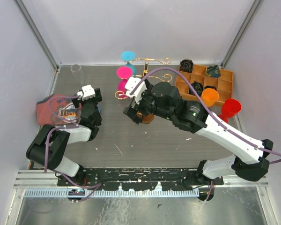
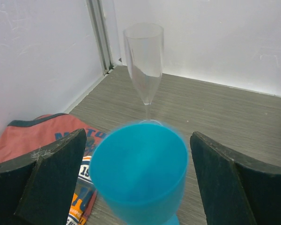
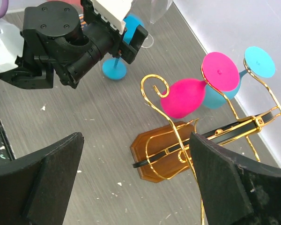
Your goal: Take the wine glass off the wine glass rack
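The compartmented orange-brown wooden tray (image 1: 226, 79) lies just right of the gold wire wine glass rack (image 3: 159, 159) on its brown wooden base, as the overhead camera sees it. Three of its cells hold dark crumpled items (image 1: 186, 64), too small to identify. An orange cup (image 1: 210, 96) stands at the tray's near edge, and whether it stands in a cell is unclear. A red cup (image 1: 230, 108) stands by its near right corner.

On the rack a pink plastic wine glass (image 3: 182, 98) and a second blue wine glass (image 3: 260, 61) hang upside down by their feet.

The blue plastic wine glass (image 2: 138, 168) is off the rack. It stands upright on the grey wood-grain worktop (image 1: 131, 140), well to the rack's left. It sits between the spread fingers of the left end effector (image 2: 139, 137), which is released.

Only the right wrist camera shows this glass's foot flat on the worktop. From overhead the left arm hides nearly all of it. The left wrist view shows a clear plastic flute (image 2: 144, 61) directly behind it, toward the back wall.

The right end effector (image 3: 136, 138) hangs over the rack's base, fully spread and grasping nothing. From overhead it covers that base.

A crumpled red printed shirt (image 1: 56, 110) lies farthest left of the rack, beside the left arm.
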`<move>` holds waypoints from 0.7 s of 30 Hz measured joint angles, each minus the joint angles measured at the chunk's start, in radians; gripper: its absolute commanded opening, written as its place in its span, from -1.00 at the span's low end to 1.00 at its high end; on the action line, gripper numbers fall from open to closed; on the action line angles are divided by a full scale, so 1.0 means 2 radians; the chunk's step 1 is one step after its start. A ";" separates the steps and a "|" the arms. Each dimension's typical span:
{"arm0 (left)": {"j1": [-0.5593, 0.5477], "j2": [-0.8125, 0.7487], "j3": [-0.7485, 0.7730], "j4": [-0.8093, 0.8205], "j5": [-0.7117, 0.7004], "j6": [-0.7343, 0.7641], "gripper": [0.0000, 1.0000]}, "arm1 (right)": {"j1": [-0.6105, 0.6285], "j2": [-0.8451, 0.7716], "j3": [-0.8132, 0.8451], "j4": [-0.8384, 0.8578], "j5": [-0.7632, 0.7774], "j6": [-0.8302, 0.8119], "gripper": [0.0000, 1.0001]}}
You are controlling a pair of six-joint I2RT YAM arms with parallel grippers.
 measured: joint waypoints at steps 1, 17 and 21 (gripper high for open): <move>0.000 -0.012 -0.001 -0.013 -0.002 -0.004 0.97 | 0.000 0.000 0.003 -0.002 0.001 0.010 1.00; 0.000 -0.017 0.008 -0.058 -0.015 -0.031 0.97 | -0.001 -0.027 0.027 -0.030 0.006 0.083 1.00; -0.001 -0.029 0.008 -0.079 -0.019 -0.033 0.97 | -0.001 -0.026 0.027 -0.031 0.006 0.084 1.00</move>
